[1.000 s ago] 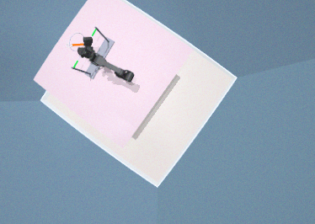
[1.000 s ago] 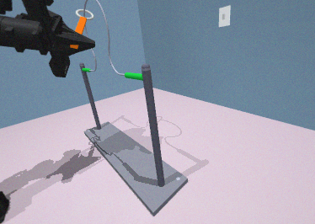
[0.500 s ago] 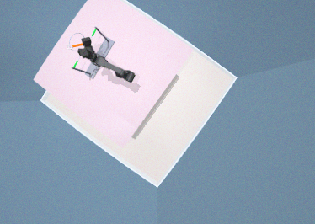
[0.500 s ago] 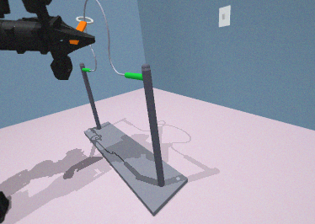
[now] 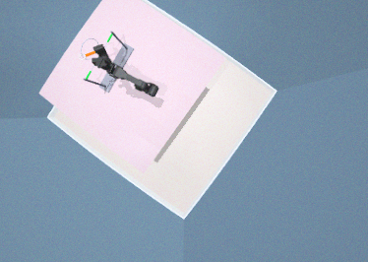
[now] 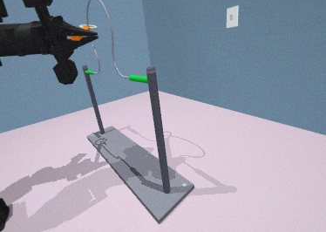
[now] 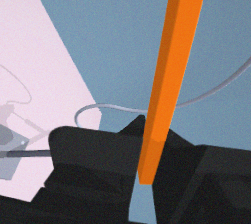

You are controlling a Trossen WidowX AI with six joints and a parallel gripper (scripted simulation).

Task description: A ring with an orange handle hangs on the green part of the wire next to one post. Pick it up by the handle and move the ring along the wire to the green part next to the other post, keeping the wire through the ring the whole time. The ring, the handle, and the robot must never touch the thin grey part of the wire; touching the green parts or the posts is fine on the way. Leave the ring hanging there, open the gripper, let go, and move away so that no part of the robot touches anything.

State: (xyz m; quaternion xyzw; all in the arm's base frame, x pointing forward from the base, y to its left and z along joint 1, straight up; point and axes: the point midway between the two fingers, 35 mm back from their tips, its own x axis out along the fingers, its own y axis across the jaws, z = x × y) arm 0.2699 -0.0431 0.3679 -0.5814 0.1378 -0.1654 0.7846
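Note:
My gripper [image 6: 96, 37] [image 7: 145, 120] is shut on the orange handle [image 5: 90, 54] [image 6: 76, 38] [image 7: 170, 75]. The pale ring [image 5: 83, 57] [image 6: 94, 27] lies nearly flat around the far limb of the grey wire [image 6: 112, 36] [image 7: 216, 92], below its top; whether it touches the wire cannot be told. The ring is outside the wrist view. One green part [image 5: 110, 37] [image 6: 139, 78] is at the near post [image 6: 159, 132]; the other green part [image 5: 89, 75] [image 6: 89, 72] is at the far post [image 6: 94, 101]. The fingers are close to the far limb, hiding part of it in the exterior view.
The posts stand on a grey base [image 6: 154, 208] on the pink table top [image 5: 162, 124] [image 6: 261, 167]. The near limb of the wire rises to the right of the fingers in the exterior view. The arm reaches over the base between the posts.

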